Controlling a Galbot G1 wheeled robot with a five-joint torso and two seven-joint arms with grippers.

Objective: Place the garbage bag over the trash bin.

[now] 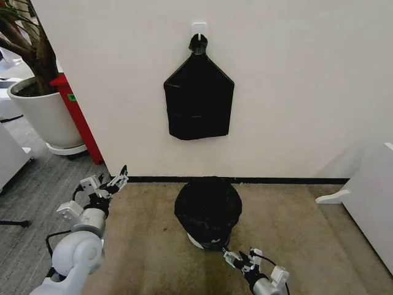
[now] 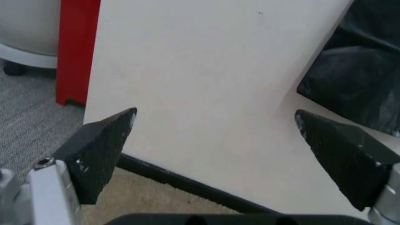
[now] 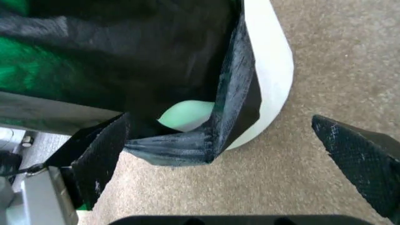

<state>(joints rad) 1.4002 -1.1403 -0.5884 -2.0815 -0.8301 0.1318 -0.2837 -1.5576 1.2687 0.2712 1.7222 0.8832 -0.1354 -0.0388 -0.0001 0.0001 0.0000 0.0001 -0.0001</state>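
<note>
Right gripper (image 3: 218,140): jaws spread wide, empty; bag (image 3: 181,145) hem and bin (image 3: 272,70) between fingers, no contact seen. Left gripper (image 2: 216,126): jaws wide, empty, wall beyond.

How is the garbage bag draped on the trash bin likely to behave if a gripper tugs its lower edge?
The garbage bag looks thin and creased, so it would likely stretch or bunch. Its glossy film may slip between the open right gripper's fingers. The small trash bin seems light and might shift.
</note>
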